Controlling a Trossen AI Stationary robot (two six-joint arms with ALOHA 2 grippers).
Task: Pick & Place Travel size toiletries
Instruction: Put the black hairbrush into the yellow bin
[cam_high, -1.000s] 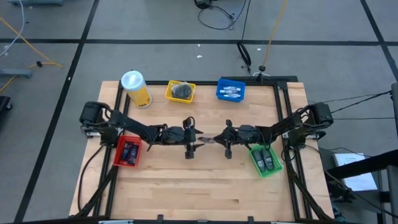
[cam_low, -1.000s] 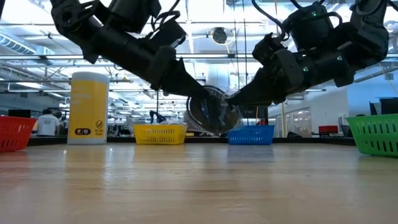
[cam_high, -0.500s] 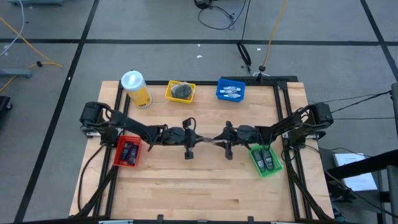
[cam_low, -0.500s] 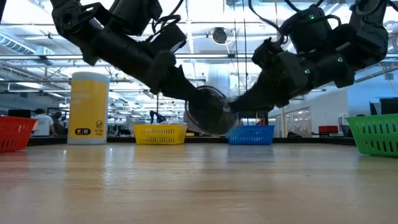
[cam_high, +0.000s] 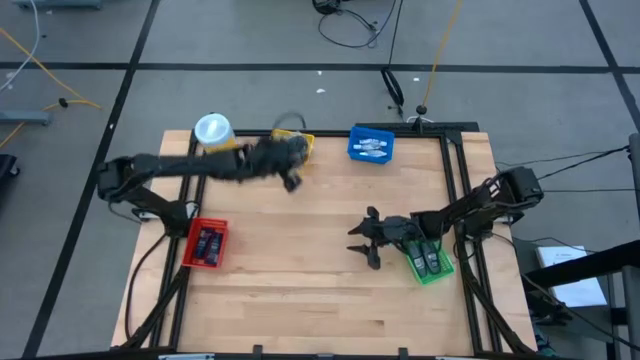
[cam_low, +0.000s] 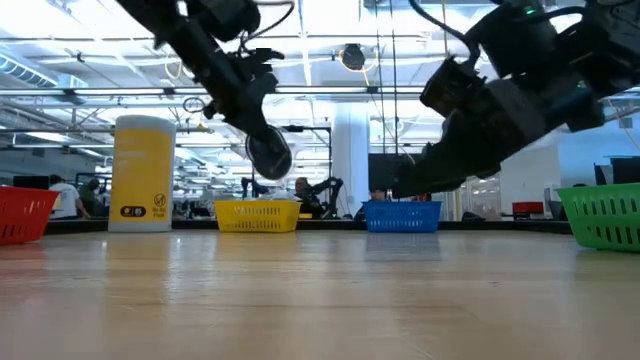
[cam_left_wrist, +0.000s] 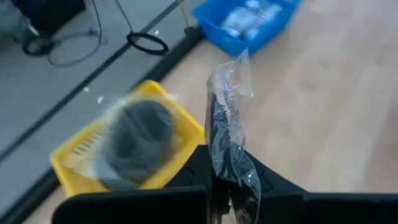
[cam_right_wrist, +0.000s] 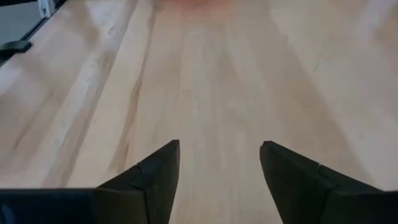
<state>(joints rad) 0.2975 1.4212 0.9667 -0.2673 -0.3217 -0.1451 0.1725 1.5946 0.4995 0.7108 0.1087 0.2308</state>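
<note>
A round grey disc in a clear wrapper (cam_left_wrist: 227, 140) is one of the travel size toiletries, and my left gripper (cam_left_wrist: 227, 183) is shut on it. The gripper (cam_high: 290, 168) hangs above the table beside the yellow bin (cam_high: 304, 141), which holds more dark discs (cam_left_wrist: 134, 134). In the low view the disc (cam_low: 268, 155) is well above the tabletop. My right gripper (cam_high: 357, 241) stands open over the bare wood beside the green bin (cam_high: 428, 262), with nothing between its fingers (cam_right_wrist: 155, 171). My left gripper pinches the wrapped disc between its two fingers, which lie on its flat faces (cam_left_wrist: 225, 168). The disc stands edge-on in the wrist view. The fingers slant down toward the table's far edge. The disc is lifted clear, and the loose wrapper end (cam_left_wrist: 231, 81) sticks out past the fingertips.
A blue bin (cam_high: 371, 145) with small white-blue items stands at the far edge, right of the yellow bin. A yellow white-lidded canister (cam_high: 214, 136) stands far left. A red bin (cam_high: 206, 243) with dark bottles sits at the left. The green bin holds bottles too.
At the table's middle my left gripper shut on the disc and my right gripper opened and let go. My left gripper then swung up and toward the far edge, carrying the disc to the yellow bin. My right gripper drew back a little toward the near right.
</note>
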